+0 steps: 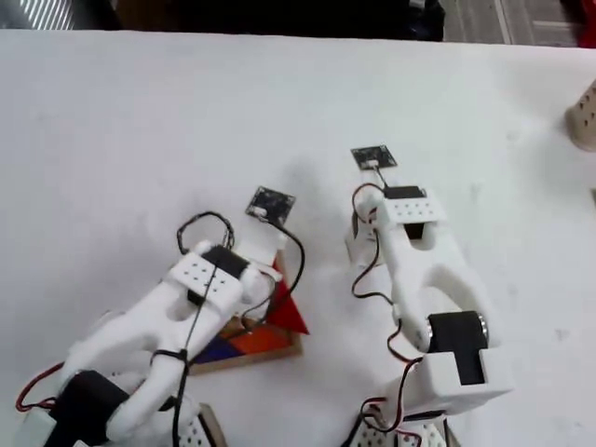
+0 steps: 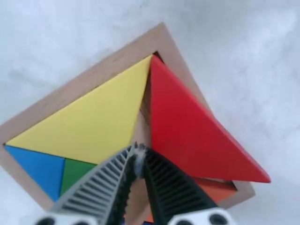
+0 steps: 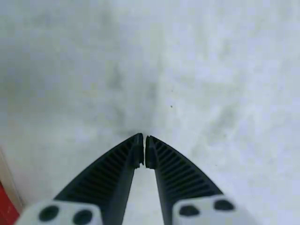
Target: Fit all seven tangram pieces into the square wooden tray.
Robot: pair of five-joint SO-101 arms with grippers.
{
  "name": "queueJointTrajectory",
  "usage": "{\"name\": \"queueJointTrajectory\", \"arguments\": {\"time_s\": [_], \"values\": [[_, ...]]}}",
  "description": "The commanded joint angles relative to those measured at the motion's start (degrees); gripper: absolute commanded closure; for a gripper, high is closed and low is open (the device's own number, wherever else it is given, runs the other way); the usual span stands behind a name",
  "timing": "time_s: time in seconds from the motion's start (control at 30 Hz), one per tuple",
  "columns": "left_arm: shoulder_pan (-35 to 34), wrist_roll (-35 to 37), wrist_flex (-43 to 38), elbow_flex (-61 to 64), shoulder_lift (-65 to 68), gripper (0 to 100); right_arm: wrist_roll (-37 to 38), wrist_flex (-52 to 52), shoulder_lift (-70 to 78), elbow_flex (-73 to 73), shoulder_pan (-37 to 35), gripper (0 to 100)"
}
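Note:
The square wooden tray (image 2: pixel 93 75) holds a large yellow triangle (image 2: pixel 93 117), a blue piece (image 2: pixel 35 164), a green piece (image 2: pixel 75 171) and an orange piece (image 2: pixel 215 187). A large red triangle (image 2: pixel 187 131) lies beside the yellow one, with one corner sticking out past the tray's rim. My left gripper (image 2: pixel 138 152) is shut and empty, its tips over the gap between yellow and red. In the high view the left arm (image 1: pixel 200 279) covers most of the tray (image 1: pixel 279 352), and the red triangle (image 1: pixel 291 312) pokes out. My right gripper (image 3: pixel 144 140) is shut over bare table.
The right arm (image 1: pixel 419 251) stands to the right of the tray. A beige perforated object (image 1: pixel 583 116) sits at the table's far right edge. A wooden edge (image 1: pixel 212 424) shows by the left arm's base. The far half of the white table is open.

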Motion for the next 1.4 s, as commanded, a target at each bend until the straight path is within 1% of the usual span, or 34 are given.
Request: {"name": "queueJointTrajectory", "arguments": {"time_s": [0.0,0.1,0.2,0.27,0.33,0.4,0.53,0.63,0.73,0.97,1.13,1.37], "values": [[-0.4,0.0,2.8,-2.6,-8.8,98,0.1,-0.7,-0.5,-2.5,0.2,98.1],[-0.3,0.2,6.4,-2.6,-19.1,98,0.1,-0.7,-0.5,-2.5,0.2,98.1],[2.1,0.6,9.8,-2.5,-26.8,98,0.1,-0.7,-0.5,-2.5,0.2,98.1],[5.5,1.6,11.3,-2.5,-27.6,98,0.1,-0.7,-0.5,-2.5,0.4,98.1],[9.3,5.4,11.1,-2.5,-26.0,98,0.1,-0.7,-0.5,-2.5,0.4,98.1],[12.6,8.0,7.8,-2.5,-22.6,98,0.1,-0.7,-0.5,-2.5,0.4,98.1],[16.5,10.7,-2.5,-2.5,-13.6,98,0.1,-0.6,-0.5,-2.5,0.4,98.1],[17.1,10.9,-9.1,-3.0,-6.6,98,0.1,-0.5,-0.7,-2.5,0.5,98.1],[17.0,10.5,-11.8,-3.0,-1.4,98,0.1,-0.5,-0.7,-2.5,0.5,98.1],[16.7,10.4,-11.3,-2.5,0.7,98,0.1,-0.5,-0.9,-2.5,0.4,98.1],[17.0,5.9,-7.0,-2.5,0.6,98,0.1,-0.5,-0.9,-2.5,0.5,98.1],[14.1,5.5,-6.1,-2.1,0.6,98,0.1,-0.5,-0.9,-2.5,0.5,98.1]]}}
